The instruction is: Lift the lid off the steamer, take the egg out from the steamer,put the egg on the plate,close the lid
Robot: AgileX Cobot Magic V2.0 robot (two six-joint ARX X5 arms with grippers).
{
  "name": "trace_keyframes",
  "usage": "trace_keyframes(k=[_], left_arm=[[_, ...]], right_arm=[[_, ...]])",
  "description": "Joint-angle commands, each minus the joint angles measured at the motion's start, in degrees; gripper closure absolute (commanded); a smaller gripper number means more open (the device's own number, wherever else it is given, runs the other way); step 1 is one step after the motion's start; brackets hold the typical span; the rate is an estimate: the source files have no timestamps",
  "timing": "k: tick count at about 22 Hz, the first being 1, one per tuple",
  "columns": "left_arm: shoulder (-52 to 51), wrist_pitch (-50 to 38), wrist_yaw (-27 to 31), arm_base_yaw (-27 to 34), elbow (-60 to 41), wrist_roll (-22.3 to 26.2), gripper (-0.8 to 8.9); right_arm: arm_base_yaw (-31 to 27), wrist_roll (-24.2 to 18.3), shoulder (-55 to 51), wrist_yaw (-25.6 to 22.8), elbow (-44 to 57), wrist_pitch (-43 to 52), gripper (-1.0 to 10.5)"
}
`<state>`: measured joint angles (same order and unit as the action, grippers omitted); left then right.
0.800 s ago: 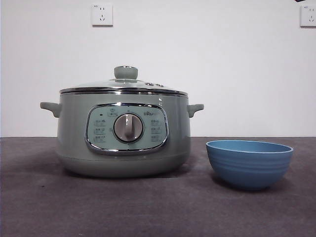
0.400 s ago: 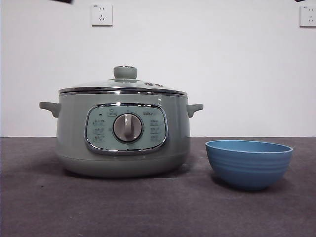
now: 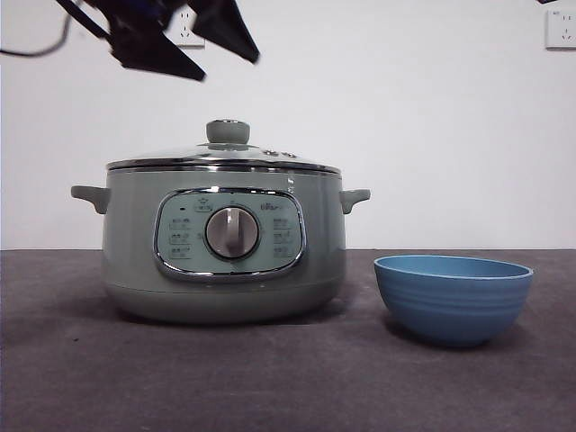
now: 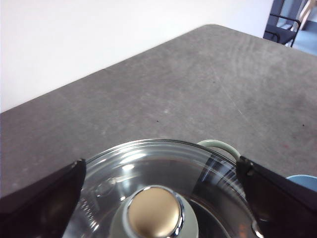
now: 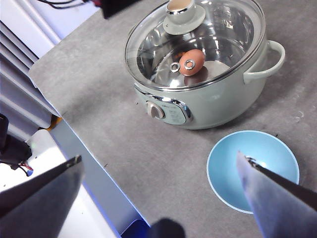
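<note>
Knob (image 4: pixel 154 213) of lid (image 3: pixel 223 158) lies directly below left tool (image 3: pixel 196 49), jaws spread wide; right tool (image 5: pixel 158 198) is held open, farther off.

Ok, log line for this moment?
left gripper: open above lid knob | lid: on steamer | egg: inside | plate: empty | right gripper: open, waiting

Grey table (image 3: pixel 72 378) carries steamer (image 3: pixel 225 261) and plate (image 3: pixel 453 299) (apart).
</note>
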<state>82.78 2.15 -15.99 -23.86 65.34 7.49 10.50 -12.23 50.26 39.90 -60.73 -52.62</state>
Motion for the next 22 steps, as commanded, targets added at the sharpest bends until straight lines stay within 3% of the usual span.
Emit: trace_keyframes(k=[1,15,19,22], left_arm=[[2.7,-1.0,0.2,-0.7,-0.2,1.6,2.98],[6.8,6.0,3.8,-1.3,-0.2,1.6,3.18],[6.8,5.6,3.8,-1.3,-0.2,1.5,5.36],[6.8,4.5,3.8,-1.3,-0.2,1.0,5.44]], right_arm=[[0.1,0.4,0.0,0.0,-0.1,0.4,3.8],[0.1,0.4,0.0,0.0,-0.1,0.4,3.8],[0.1,0.4,0.0,0.0,-0.1,0.4,3.8],[0.1,0.4,0.0,0.0,-0.1,0.4,3.8]])
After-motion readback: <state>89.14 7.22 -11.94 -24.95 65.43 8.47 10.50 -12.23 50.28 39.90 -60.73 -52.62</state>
